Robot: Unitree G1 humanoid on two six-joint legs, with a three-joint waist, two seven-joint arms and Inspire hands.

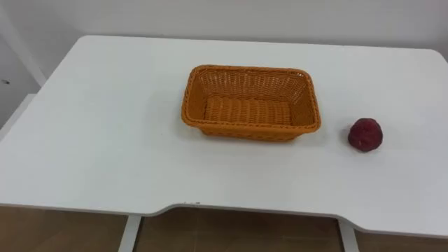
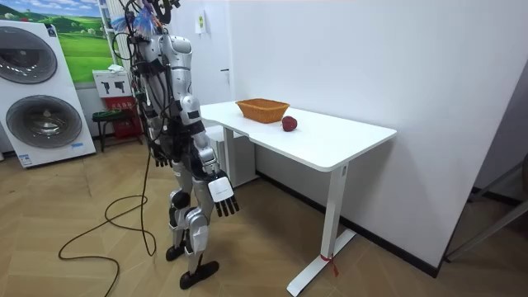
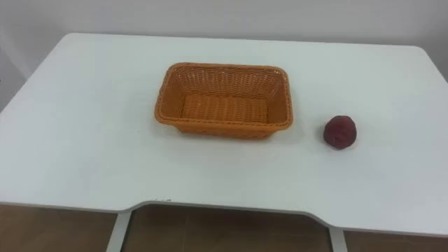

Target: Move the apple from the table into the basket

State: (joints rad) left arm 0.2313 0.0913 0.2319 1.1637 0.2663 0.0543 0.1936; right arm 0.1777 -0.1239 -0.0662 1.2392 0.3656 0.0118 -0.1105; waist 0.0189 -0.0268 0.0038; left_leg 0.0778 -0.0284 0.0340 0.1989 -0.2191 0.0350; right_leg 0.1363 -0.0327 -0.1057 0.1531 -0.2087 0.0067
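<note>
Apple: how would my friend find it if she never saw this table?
Find the white table. An orange woven basket sits on it, and the apple lies to the basket's right, not touching. It is small, round and dark red.

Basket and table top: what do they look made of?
Basket: orange woven strands with a slight sheen, probably plastic rattan, though natural wicker is possible. The weave shows on the walls and floor. Table: smooth, matte white top, likely laminated board. The core can't be told.
</note>
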